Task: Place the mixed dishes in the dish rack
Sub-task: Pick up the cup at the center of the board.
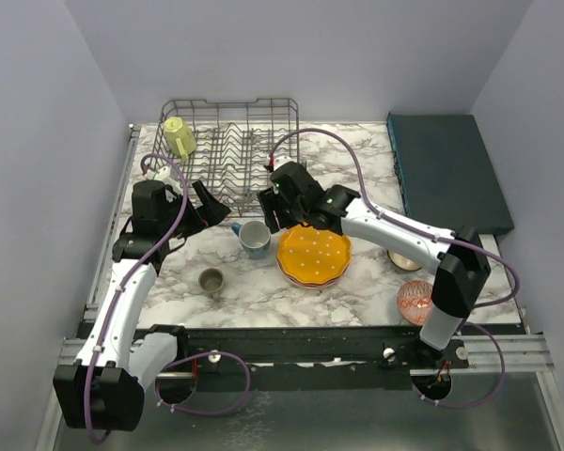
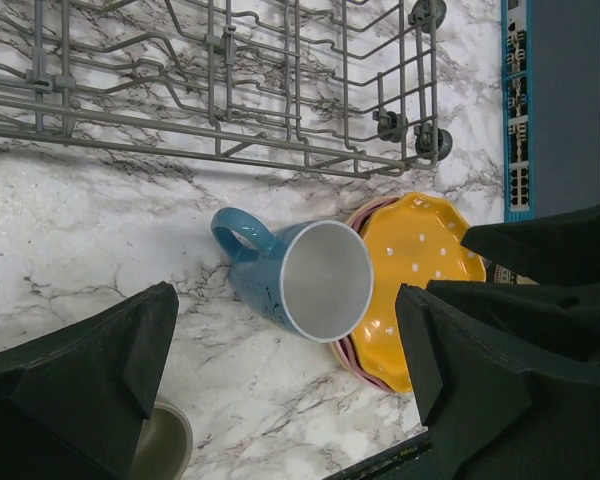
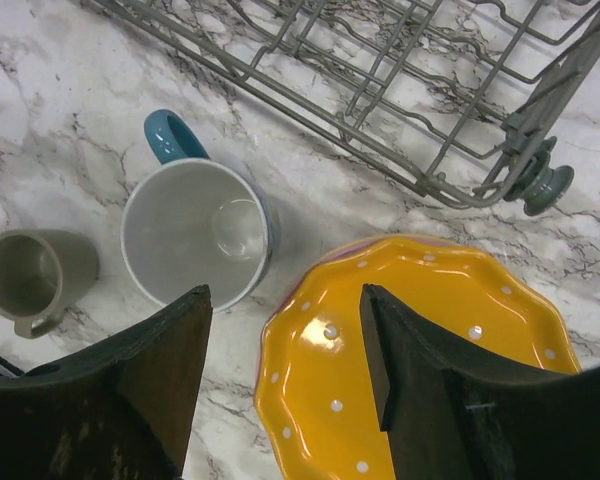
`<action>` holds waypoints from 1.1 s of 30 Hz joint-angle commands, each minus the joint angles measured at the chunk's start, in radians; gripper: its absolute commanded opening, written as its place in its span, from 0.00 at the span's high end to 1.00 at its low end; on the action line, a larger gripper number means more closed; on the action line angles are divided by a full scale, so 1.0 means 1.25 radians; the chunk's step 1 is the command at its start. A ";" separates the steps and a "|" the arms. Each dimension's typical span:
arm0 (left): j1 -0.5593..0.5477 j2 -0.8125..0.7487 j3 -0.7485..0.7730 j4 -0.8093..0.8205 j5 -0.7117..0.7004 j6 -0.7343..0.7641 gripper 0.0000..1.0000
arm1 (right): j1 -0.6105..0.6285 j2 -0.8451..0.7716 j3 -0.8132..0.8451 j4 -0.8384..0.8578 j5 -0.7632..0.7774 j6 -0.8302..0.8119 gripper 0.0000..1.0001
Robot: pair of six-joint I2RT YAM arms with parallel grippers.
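Observation:
The grey wire dish rack (image 1: pixel 227 143) stands at the back with a yellow mug (image 1: pixel 179 137) in its left corner. A blue mug (image 1: pixel 254 239) stands upright on the marble in front of it, just left of the orange dotted plate (image 1: pixel 313 256), which lies on a pink plate (image 2: pixel 365 366). A grey-olive mug (image 1: pixel 211 280) stands nearer the front. My left gripper (image 1: pixel 210 209) is open and empty, just left of the blue mug (image 2: pixel 300 275). My right gripper (image 1: pixel 270 218) is open and empty, above the blue mug (image 3: pixel 195 235) and the plate's edge (image 3: pixel 420 350).
A red-patterned bowl (image 1: pixel 415 303) sits at the front right. Another small bowl (image 1: pixel 406 261) is partly hidden under my right arm. A flat dark teal box (image 1: pixel 448 171) lies at the back right. The rack's wheels (image 3: pixel 540 185) are near the plates.

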 commanded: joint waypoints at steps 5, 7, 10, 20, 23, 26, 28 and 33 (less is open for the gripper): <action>-0.004 -0.033 -0.011 -0.012 -0.045 0.003 0.01 | -0.009 0.105 0.104 -0.058 -0.031 -0.022 0.36; -0.004 -0.037 -0.012 -0.013 -0.051 0.004 0.01 | -0.010 0.121 0.112 -0.058 -0.035 -0.024 0.36; -0.004 -0.034 -0.010 -0.016 -0.052 0.002 0.01 | -0.011 0.139 0.118 -0.058 -0.038 -0.025 0.37; -0.005 -0.030 -0.011 -0.016 -0.042 -0.003 0.01 | -0.013 0.205 0.144 -0.071 -0.055 -0.027 0.42; -0.005 -0.030 -0.011 -0.014 -0.042 -0.004 0.01 | -0.013 0.219 0.148 -0.073 -0.044 -0.028 0.43; -0.005 -0.029 -0.012 -0.015 -0.040 -0.004 0.01 | -0.013 0.229 0.149 -0.064 -0.037 -0.030 0.45; -0.006 -0.030 -0.011 -0.015 -0.040 -0.004 0.01 | -0.012 0.240 0.163 -0.067 -0.038 -0.030 0.46; -0.005 -0.033 -0.012 -0.016 -0.040 -0.003 0.01 | -0.013 0.266 0.193 -0.082 -0.050 -0.030 0.51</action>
